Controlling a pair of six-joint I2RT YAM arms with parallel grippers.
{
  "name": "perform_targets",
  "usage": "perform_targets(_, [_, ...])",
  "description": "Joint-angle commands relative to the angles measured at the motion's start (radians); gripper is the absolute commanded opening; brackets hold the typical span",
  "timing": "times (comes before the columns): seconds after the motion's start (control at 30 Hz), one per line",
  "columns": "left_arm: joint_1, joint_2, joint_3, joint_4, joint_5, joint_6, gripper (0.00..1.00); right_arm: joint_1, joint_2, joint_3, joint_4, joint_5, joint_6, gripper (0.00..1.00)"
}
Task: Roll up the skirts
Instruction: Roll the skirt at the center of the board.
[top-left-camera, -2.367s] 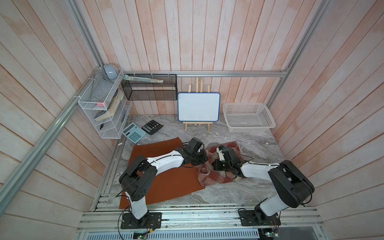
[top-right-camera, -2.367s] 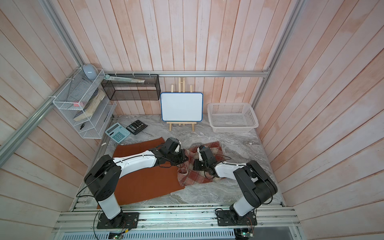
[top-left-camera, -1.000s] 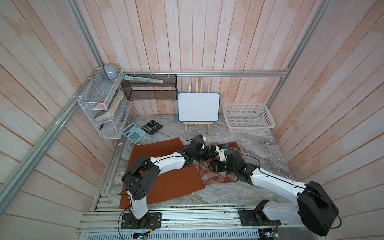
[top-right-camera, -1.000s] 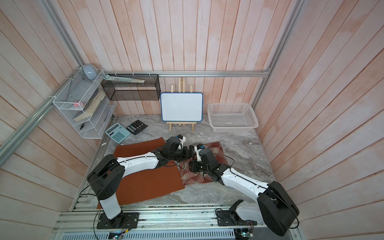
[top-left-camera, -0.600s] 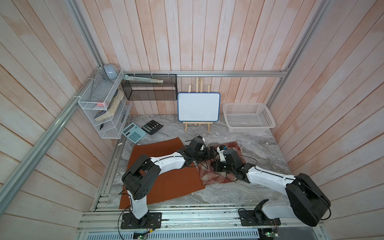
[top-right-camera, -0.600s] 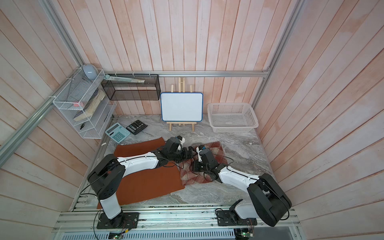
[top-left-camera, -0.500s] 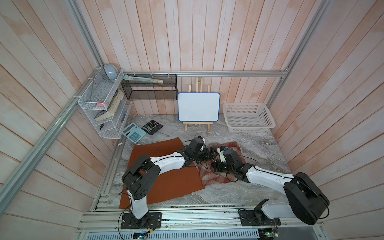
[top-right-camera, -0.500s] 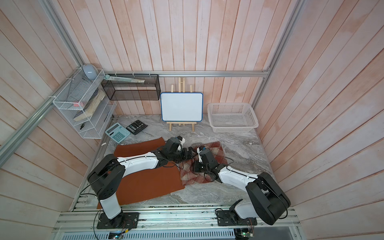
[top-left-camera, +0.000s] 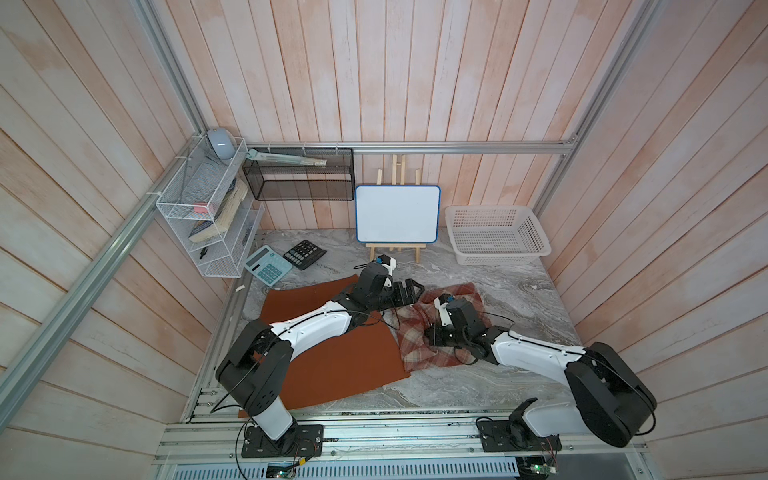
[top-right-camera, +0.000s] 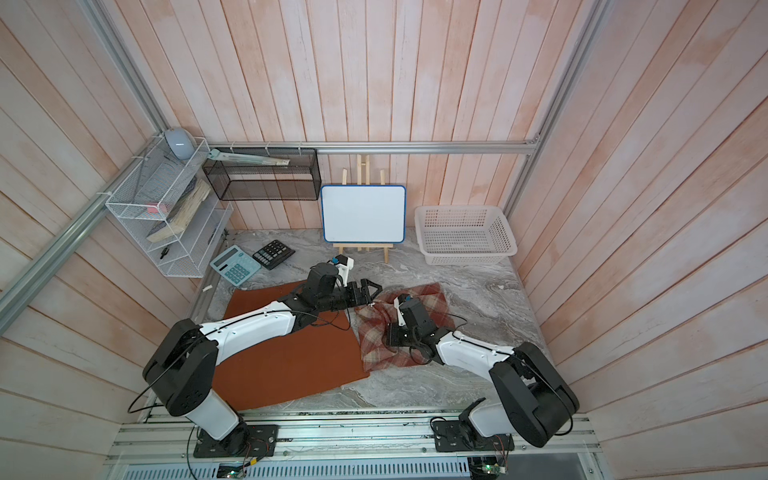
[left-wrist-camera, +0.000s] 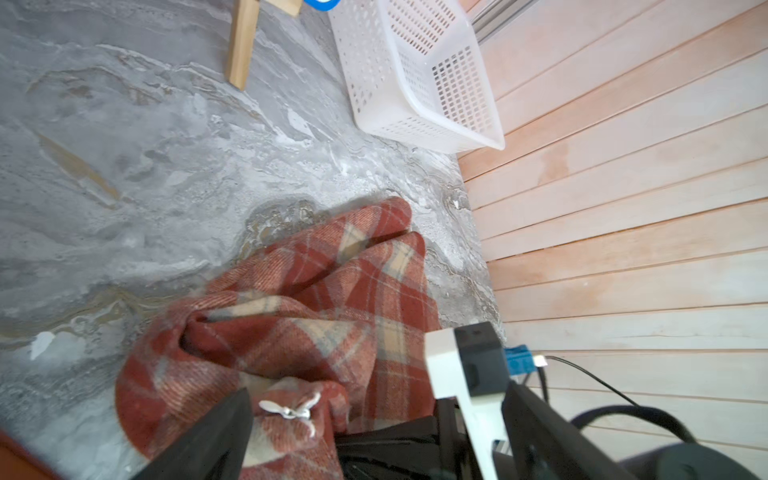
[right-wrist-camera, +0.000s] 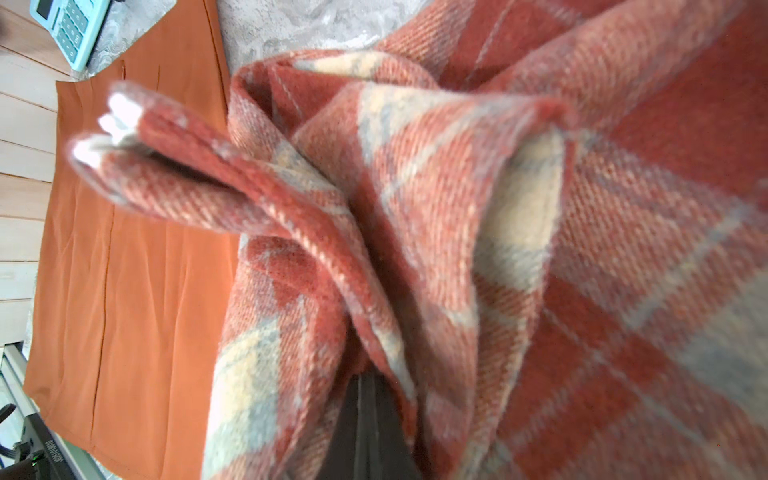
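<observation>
The plain rust-orange skirt (top-left-camera: 332, 357) (top-right-camera: 291, 365) lies flat on the left of the marble table. To its right sits the plaid skirt (top-left-camera: 415, 349) (top-right-camera: 374, 349), rumpled and folded over itself. My right gripper (top-left-camera: 434, 336) (top-right-camera: 392, 336) is low on the plaid cloth. In the right wrist view it (right-wrist-camera: 365, 415) is shut on a raised fold of the plaid skirt (right-wrist-camera: 415, 208), with the orange skirt (right-wrist-camera: 133, 270) beyond. My left gripper (top-left-camera: 409, 291) (top-right-camera: 370, 293) hangs open at the plaid's far left corner. Nothing is between its jaws (left-wrist-camera: 374, 432) in the left wrist view, above the plaid skirt (left-wrist-camera: 311, 291).
A white lattice basket (top-left-camera: 496, 237) (left-wrist-camera: 419, 70) stands at the back right and a whiteboard on an easel (top-left-camera: 397, 214) at the back middle. Two calculators (top-left-camera: 286, 259) lie at the back left under wire wall shelves (top-left-camera: 208, 220). Wooden walls close in on three sides.
My right gripper has hardly shifted and still holds its plaid fold. The left gripper has opened and risen.
</observation>
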Motion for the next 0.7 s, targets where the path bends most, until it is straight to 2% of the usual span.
perform_targets(0.0, [-0.007, 0.027, -0.005, 0.007, 0.019, 0.039, 1.0, 0.003, 0.009, 0.032, -0.055, 0.01, -0.027, 0.0])
perform_targets(0.27, [-0.005, -0.05, -0.09, -0.097, -0.054, 0.041, 1.0, 0.003, 0.03, 0.047, -0.054, 0.005, -0.028, 0.0])
perform_targets(0.43, [-0.002, -0.075, -0.162, -0.092, -0.013, 0.002, 0.99, 0.004, 0.027, 0.045, -0.059, 0.008, -0.027, 0.0])
perform_targets(0.53, [0.003, -0.063, -0.189, -0.034, 0.014, -0.036, 0.99, 0.003, 0.028, 0.044, -0.059, 0.002, -0.025, 0.0])
perform_targets(0.67, [0.028, 0.013, -0.232, 0.205, 0.101, -0.152, 0.95, 0.004, 0.021, 0.037, -0.055, -0.006, -0.019, 0.0])
